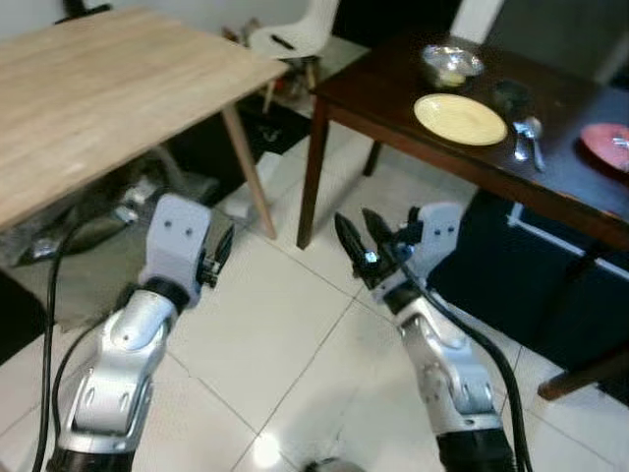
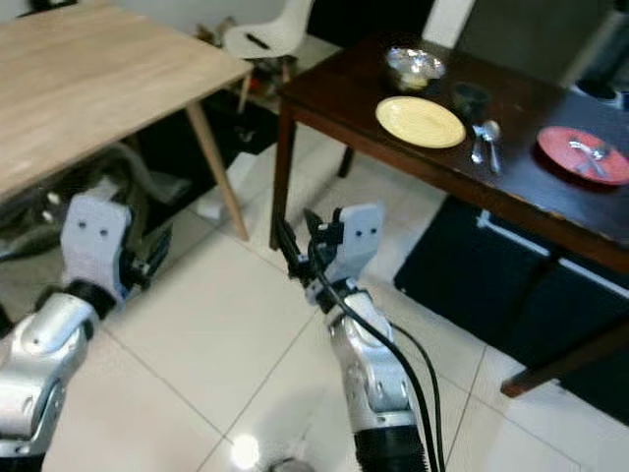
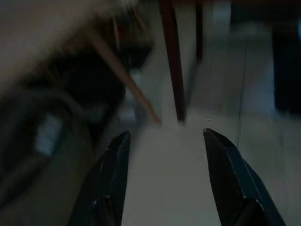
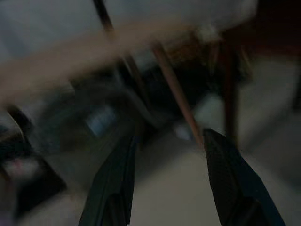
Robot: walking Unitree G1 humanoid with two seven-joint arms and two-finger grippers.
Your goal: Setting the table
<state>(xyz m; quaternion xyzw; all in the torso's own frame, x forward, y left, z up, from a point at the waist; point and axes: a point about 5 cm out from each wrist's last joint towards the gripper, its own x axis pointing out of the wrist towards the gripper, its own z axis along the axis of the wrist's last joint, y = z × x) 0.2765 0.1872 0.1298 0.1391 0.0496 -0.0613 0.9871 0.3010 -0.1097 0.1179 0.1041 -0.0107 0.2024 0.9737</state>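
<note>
On the dark wooden table (image 1: 366, 90) at the upper right lie a yellow plate (image 1: 460, 119), a metal bowl (image 1: 451, 65), a dark cup (image 1: 511, 95), two spoons (image 1: 527, 140) and a red plate (image 2: 584, 154) with cutlery on it. My right gripper (image 1: 355, 217) is held over the tiled floor just in front of that table's corner leg, open and holding nothing. My left gripper (image 3: 164, 134) is low at the left, below the light wooden table's edge. It is also open and holds nothing, and the wrist housing (image 1: 185, 239) partly covers its fingers in the eye views.
A light wooden table (image 1: 98, 88) fills the upper left, with cables and clutter beneath it. A white chair (image 1: 295, 34) stands behind, between the two tables. White tiled floor (image 1: 285, 324) lies under both arms, and a dark cabinet stands under the dark table.
</note>
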